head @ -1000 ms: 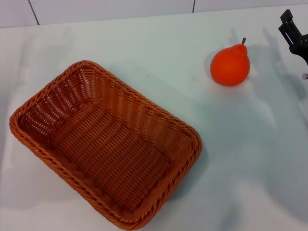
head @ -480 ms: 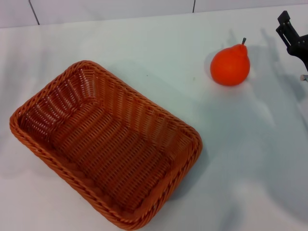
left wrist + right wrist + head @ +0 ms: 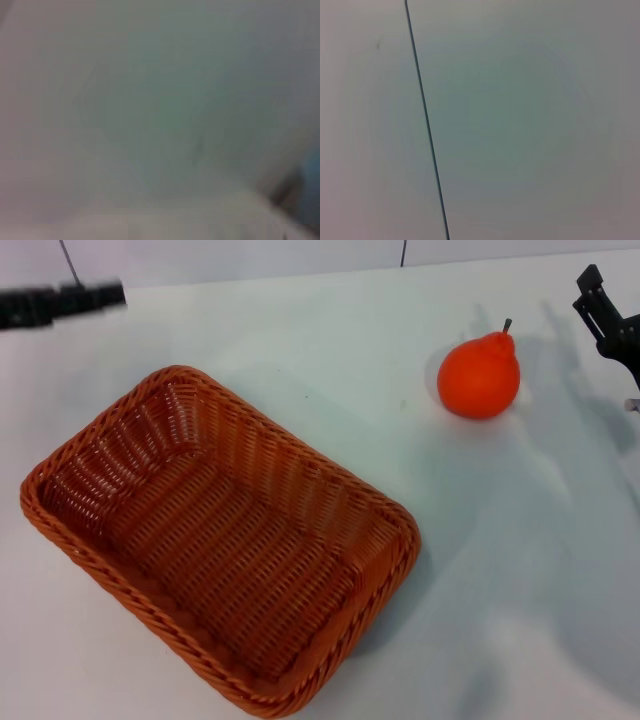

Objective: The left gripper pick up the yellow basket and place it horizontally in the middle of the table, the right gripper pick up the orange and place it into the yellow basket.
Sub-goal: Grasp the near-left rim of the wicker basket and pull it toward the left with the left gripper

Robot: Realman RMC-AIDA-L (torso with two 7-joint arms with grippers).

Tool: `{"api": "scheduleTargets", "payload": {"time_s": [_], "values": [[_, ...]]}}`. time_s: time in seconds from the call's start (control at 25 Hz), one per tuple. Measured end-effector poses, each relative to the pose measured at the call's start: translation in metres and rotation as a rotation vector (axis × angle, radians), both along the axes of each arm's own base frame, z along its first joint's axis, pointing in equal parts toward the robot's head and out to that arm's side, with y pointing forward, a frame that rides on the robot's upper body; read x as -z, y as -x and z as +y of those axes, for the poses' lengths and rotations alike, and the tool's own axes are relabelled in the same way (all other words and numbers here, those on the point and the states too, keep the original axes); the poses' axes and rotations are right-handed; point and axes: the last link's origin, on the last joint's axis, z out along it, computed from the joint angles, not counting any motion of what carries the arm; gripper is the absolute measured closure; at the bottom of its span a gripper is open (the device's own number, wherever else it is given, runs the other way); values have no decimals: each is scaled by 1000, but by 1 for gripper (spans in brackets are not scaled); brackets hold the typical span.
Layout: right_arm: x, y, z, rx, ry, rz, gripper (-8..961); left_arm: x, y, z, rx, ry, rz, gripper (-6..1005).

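The basket [image 3: 215, 540], orange-brown wicker, lies empty and diagonal on the left half of the white table [image 3: 300, 330] in the head view. The orange [image 3: 478, 375] stands upright, stem up, on the table at the back right, well apart from the basket. My left gripper [image 3: 60, 302] shows as a blurred black shape at the top left edge, beyond the basket's far corner and clear of it. My right gripper [image 3: 610, 325] shows in part at the right edge, to the right of the orange and not touching it.
A white wall with dark seams [image 3: 403, 252] runs behind the table. The right wrist view shows only a pale surface with a dark seam [image 3: 425, 120]. The left wrist view is a pale blur.
My left gripper has come into view at the top left edge. The right gripper has shifted very slightly. The basket and the orange have not moved.
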Motion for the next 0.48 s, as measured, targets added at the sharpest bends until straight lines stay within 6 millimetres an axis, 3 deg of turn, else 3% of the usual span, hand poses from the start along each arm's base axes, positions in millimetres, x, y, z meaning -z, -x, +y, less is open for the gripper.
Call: {"api": "scheduleTargets", "payload": {"time_s": [0.24, 0.48], "values": [[0, -1, -1, 3, -1, 0, 4, 10, -5, -8, 49, 181, 263, 162], [1, -2, -3, 1, 7, -3, 4, 19, -7, -13, 70, 211, 422, 179]]}}
